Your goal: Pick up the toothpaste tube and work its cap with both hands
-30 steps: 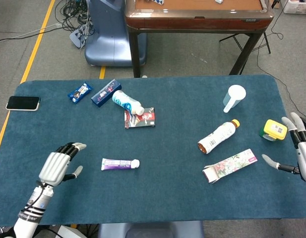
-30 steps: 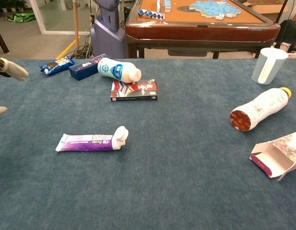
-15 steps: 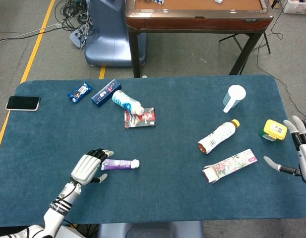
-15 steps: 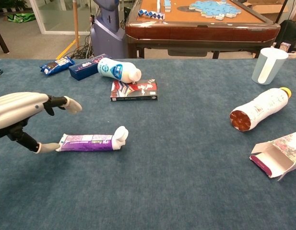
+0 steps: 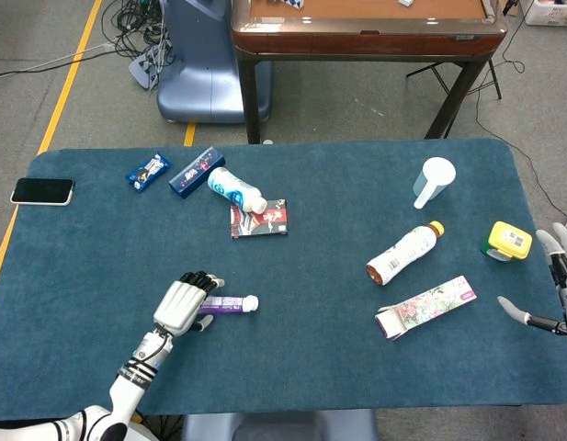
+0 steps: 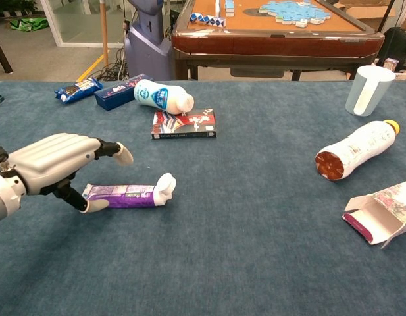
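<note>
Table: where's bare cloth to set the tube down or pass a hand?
Widest bare patch: mid-table, between the toothpaste tube and the fallen bottle. The near edge below the open carton is bare too. Crowded: back-left around the red booklet and white bottle. The left hand hovers at the tube's tail.

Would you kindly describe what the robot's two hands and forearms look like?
The left hand has a ribbed silver-grey back, black finger segments and pale rounded tips; in the head view its wrist shows black-and-white bands. The right hand, cut off by the frame edge, shows the same grey and pale tips.
</note>
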